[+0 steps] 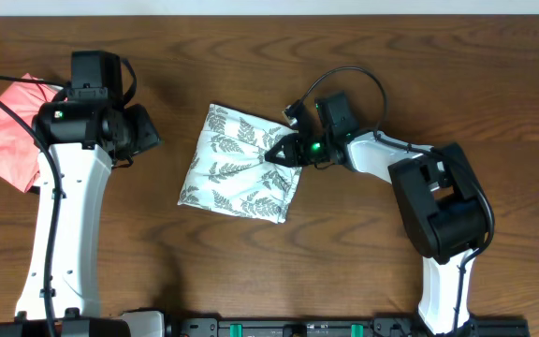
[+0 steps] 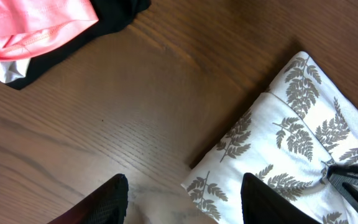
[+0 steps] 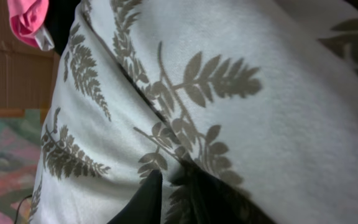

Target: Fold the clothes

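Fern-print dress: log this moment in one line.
dress: folded square | left gripper: open, empty | right gripper: at its edge, grip unclear

Right jaws slightly open against dress (image 3: 260, 124)

Folded fern-print dress (image 2: 291, 143) beside left gripper (image 2: 184, 186)

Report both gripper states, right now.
Left gripper: open, holding nothing.
Right gripper: tips against the dress; slightly open.
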You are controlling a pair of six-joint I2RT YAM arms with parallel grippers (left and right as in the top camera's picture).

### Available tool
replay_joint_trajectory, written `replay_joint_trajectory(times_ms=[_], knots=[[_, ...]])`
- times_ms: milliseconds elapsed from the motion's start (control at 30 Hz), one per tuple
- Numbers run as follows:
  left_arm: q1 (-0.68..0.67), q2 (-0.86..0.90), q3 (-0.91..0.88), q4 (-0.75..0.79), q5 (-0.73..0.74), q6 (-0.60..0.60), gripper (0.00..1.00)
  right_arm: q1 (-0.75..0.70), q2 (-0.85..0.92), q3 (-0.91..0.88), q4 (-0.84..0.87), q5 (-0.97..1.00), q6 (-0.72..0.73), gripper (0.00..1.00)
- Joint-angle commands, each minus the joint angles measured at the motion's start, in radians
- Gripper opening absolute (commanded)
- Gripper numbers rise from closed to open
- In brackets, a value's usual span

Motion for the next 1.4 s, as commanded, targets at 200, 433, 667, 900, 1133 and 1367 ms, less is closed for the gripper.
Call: replay_joint_trajectory(times_ms=[200, 433, 667, 900, 1133, 1367], knots=[[0.004, 0.010, -0.006, -0.006, -0.008, -0.005, 0.59, -0.047, -0.196, 0.063, -0.014, -0.249, -0.067, 0.25], [0.004, 0.010, -0.006, 0.006, -0.008, -0.005, 0.60, -0.010, -0.286, 0.063, -0.152, -0.398, -0.068, 0.23], [0.004, 0.010, -0.006, 0.010, -0.008, -0.005, 0.60, 0.087, -0.258, -0.007, -0.257, -0.335, -0.132, 0.20], [0.004, 0.010, -0.006, 0.009, -0.008, -0.005, 0.60, 0.139, -0.251, -0.102, -0.248, -0.148, -0.130, 0.19], [0.004, 0.010, -0.006, 0.008, -0.008, -0.005, 0.60, 0.139, -0.206, -0.184, -0.147, -0.155, -0.050, 0.21], [0.004, 0.010, -0.006, 0.008, -0.008, -0.005, 0.60, 0.138, -0.121, -0.196, -0.137, -0.059, 0.051, 0.21]])
